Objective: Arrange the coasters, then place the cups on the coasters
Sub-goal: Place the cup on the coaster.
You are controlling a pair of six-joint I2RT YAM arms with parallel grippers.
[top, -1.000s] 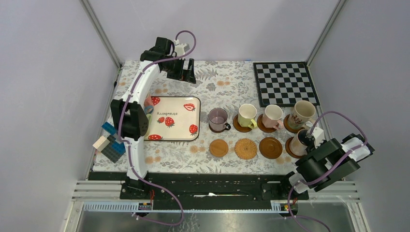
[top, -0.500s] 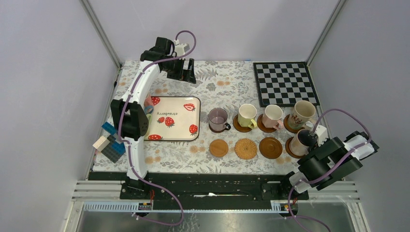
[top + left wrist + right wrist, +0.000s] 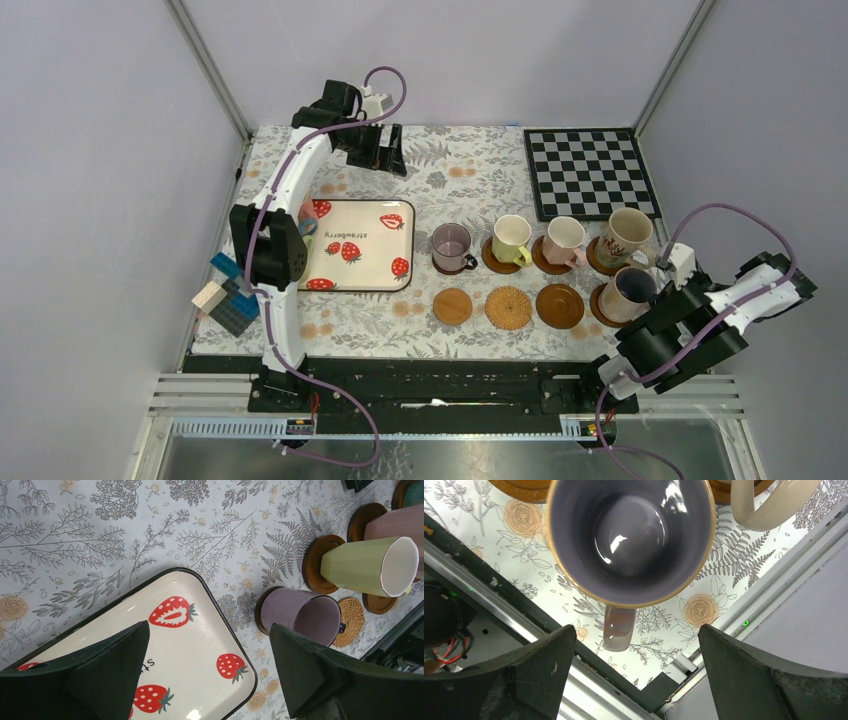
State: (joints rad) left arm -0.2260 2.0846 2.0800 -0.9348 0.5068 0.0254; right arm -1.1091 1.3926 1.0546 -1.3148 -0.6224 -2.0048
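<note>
While the right gripper and left gripper gape empty, we appraise.
The glossy purple-lined ceramic mug looks light, rigid, slippery, chippable; we would pinch its wall.

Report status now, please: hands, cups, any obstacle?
Left hand open, empty. Right hand open; cup standing on coaster. Three coasters bare. No obstacle seen.
</note>
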